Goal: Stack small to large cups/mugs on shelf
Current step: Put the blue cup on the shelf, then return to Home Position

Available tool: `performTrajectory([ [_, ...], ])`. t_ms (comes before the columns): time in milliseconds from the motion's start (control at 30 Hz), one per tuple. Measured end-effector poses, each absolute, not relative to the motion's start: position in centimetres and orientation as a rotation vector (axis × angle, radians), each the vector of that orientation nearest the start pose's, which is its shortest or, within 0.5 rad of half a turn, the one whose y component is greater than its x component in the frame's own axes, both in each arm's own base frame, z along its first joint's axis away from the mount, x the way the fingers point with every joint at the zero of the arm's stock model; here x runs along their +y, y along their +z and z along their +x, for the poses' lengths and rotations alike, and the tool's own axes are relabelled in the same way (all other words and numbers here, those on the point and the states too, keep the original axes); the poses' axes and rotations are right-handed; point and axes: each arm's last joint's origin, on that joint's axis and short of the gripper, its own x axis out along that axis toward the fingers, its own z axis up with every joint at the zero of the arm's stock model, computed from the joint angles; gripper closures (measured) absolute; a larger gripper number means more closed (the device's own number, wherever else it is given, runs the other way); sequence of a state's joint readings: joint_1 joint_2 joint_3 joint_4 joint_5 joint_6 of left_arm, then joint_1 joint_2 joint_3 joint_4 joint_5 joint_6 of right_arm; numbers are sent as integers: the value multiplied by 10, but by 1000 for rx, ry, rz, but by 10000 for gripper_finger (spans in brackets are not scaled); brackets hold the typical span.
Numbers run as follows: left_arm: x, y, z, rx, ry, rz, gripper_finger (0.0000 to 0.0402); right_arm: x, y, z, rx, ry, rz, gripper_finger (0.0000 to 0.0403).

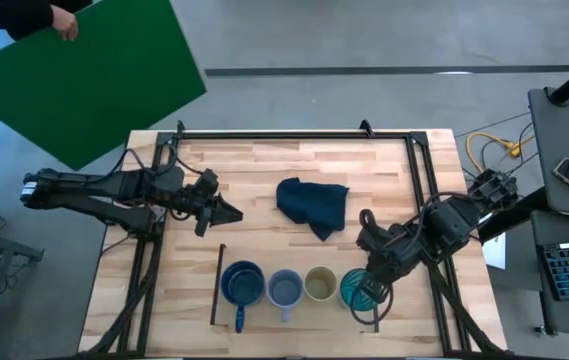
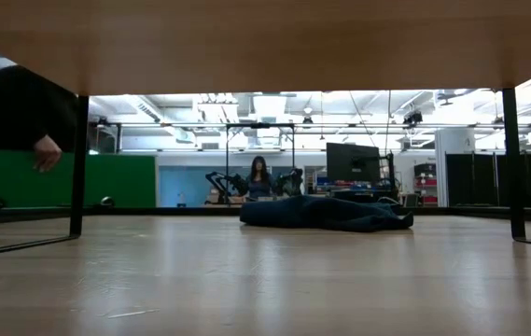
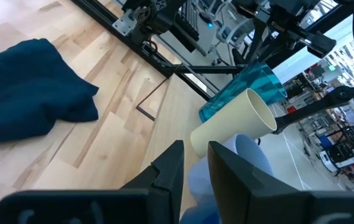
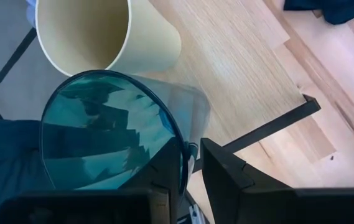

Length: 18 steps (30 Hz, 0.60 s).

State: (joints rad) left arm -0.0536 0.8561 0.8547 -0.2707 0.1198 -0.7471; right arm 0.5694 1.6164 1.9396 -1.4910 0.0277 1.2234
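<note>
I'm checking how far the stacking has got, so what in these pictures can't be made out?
- Right gripper on the teal tumbler: high view too small; right wrist view shows a finger at the rim, contact unclear.
- Cups in the low view: none show; the shelf underside fills the top.
- Mug in the left wrist view: hidden behind the left gripper.

Table (image 1: 294, 170): light-wood plank top inside a dark metal frame.
Cloth (image 1: 312, 205): dark blue, crumpled, lying on the planks near the middle.
Shelf (image 1: 264, 258): pale board at the near edge, dark rails on its short sides.
On the shelf, in a row: dark blue mug (image 1: 242, 284), grey-blue cup (image 1: 285, 289), beige cup (image 1: 320, 284), teal tumbler (image 1: 357, 288).
</note>
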Motion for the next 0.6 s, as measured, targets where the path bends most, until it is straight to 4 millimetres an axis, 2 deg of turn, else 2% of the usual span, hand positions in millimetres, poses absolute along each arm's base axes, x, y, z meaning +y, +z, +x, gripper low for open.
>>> performTrajectory([
  [267, -13, 337, 184, 323, -64, -749, 343, 150, 421, 237, 1199, -245, 741, 346],
  [600, -13, 337, 184, 322, -64, -750, 343, 146, 446, 232, 1094, -189, 756, 346],
])
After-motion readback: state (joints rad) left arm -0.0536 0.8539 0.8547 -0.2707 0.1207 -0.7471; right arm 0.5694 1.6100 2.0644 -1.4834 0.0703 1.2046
